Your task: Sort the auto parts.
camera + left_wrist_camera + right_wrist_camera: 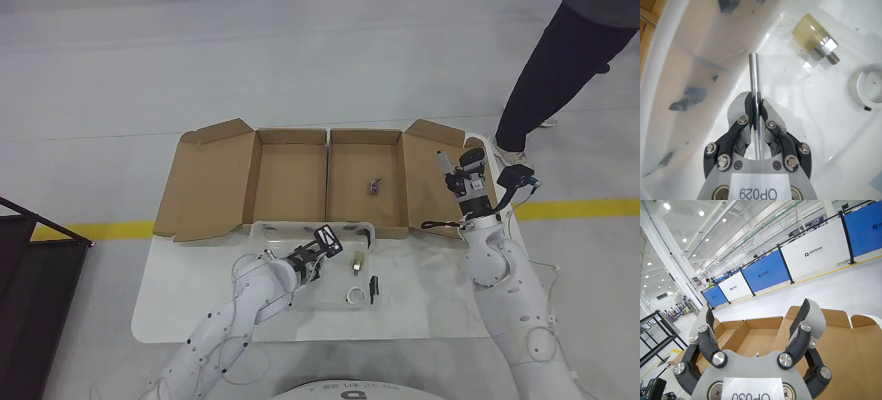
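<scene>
Your left gripper [755, 106] clamps a steel rod [754, 75], which runs between its pads [748, 106] and juts out ahead, long axis in line with the gripper, free end toward the wall of the white bin [677, 56]. The bin sits on the white table [180, 300] in a factory hall. Your right gripper [757, 308] gapes over the cardboard box [761, 336], holding nothing.

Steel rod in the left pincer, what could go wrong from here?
The smooth steel rod lies lengthwise between the pads of the left pincer, so it may slide out on the way to the cardboard box. Its free end points at the wall of the white tray and could catch there if the arm moves forward.
</scene>
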Controlling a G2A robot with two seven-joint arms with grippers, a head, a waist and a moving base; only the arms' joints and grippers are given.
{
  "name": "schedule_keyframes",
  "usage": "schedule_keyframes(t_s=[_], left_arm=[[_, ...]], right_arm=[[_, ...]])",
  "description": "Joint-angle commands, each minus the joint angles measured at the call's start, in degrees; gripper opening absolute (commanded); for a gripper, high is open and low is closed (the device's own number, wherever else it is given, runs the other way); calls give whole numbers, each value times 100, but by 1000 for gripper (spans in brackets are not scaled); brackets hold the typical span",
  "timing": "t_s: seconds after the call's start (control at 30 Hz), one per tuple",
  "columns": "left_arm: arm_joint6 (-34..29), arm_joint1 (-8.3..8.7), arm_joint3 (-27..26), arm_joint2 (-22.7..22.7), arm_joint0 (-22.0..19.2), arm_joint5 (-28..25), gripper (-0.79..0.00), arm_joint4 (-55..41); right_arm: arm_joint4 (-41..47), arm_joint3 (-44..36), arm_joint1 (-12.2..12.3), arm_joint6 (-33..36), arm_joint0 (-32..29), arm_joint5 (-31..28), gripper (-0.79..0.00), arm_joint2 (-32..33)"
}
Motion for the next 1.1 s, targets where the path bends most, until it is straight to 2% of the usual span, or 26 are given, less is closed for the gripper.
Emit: schedule_keyframes(t_s=[0.0, 0.33, 0.53, 0.67, 0.9, 1.07], left_arm=[[13, 27, -205, -111, 39, -81, -785, -59], [233, 180, -889, -504, 505, -345, -785, 152], [556, 219, -1106, -796, 725, -115, -785, -164], [601, 215, -1226, -1024, 764, -2, -785, -980], [319, 244, -1337, -1380, 752, -230, -785, -2409], [-38, 266, -1202, -1653, 704, -389, -785, -4160]], right_arm=[[0, 0, 0, 0, 0, -1, 0, 0], [0, 0, 0, 0, 0, -1, 0, 0], [0, 0, 0, 0, 0, -1, 0, 0], [0, 0, 0, 0, 0, -1, 0, 0], [0, 0, 0, 0, 0, -1, 0, 0], [0, 0, 0, 0, 0, -1, 0, 0]])
